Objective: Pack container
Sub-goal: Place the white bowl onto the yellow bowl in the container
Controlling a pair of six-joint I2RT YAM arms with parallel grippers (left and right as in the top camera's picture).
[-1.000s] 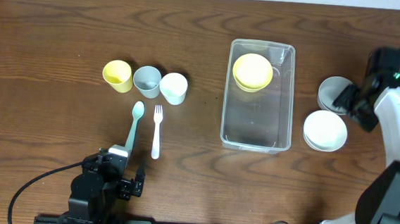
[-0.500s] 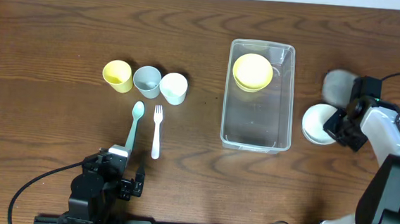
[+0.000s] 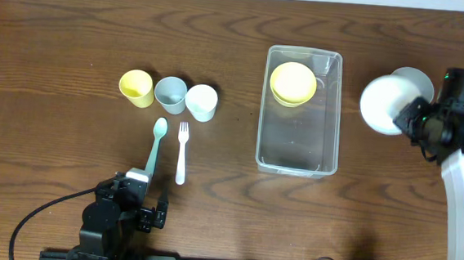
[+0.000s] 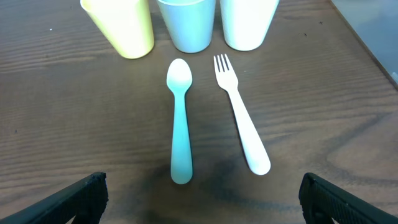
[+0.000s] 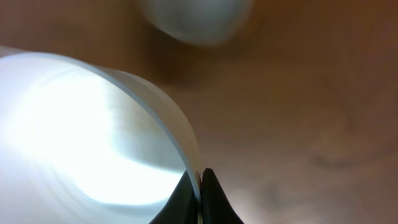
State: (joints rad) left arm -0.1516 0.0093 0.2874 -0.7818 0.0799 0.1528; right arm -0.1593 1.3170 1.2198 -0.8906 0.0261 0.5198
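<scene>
Wooden table (image 3: 75,29) carries the clear container (image 3: 297,143) right of centre, with a yellow bowl (image 3: 292,83) in its far end. Just right of the container, the right gripper (image 5: 200,190) pinches the rim of a white bowl (image 3: 391,102) held above the table. The left gripper (image 4: 202,202) sits at the near edge, fingers spread wide and empty. A yellow cup (image 3: 137,88), grey cup (image 3: 171,94) and white cup (image 3: 202,102) stand side by side, with a teal spoon (image 3: 157,145) and white fork (image 3: 181,153) nearer
</scene>
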